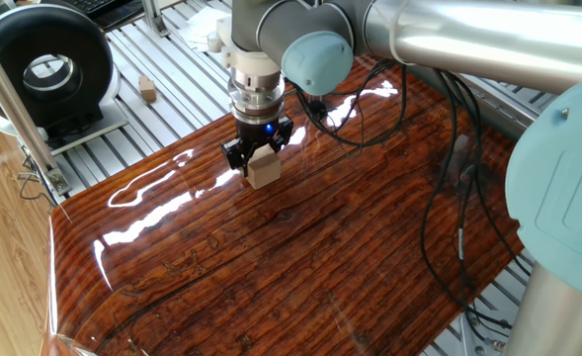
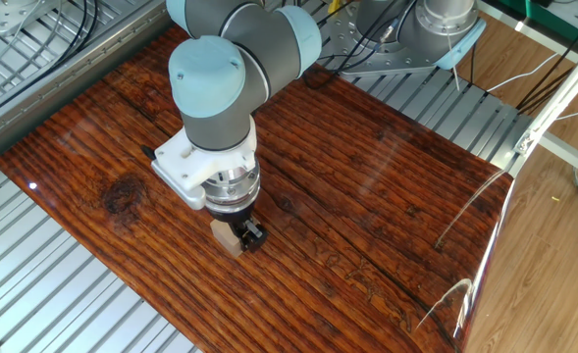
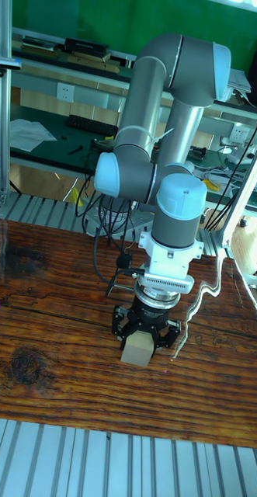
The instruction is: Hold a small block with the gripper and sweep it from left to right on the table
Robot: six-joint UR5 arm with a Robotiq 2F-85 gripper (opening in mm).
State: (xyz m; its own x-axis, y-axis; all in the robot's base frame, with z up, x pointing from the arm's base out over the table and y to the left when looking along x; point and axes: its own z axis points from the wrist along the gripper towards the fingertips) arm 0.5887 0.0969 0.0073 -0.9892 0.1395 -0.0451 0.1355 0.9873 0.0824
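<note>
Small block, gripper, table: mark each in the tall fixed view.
small block (image 3: pixel 137 348), tall fixed view, front face.
gripper (image 3: pixel 146 329), tall fixed view, midway between its fingers.
table (image 3: pixel 58 311), tall fixed view, bare board left of the arm.

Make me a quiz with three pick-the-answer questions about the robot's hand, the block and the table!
1. Where is the small block?
A. between the hand's fingers, down on the table
B. on the metal slats
C. on top of the arm

2. What colour is the light ring above the hand?
A. red
B. blue
C. yellow

3. What is the hand doing?
A. hanging open over nothing
B. lying flat on its side
C. shut on the block

Answers: 1 A, the fingers sit on both sides of the block on the table. 2 B, the ring glows blue. 3 C, the black fingers press its sides.
</note>
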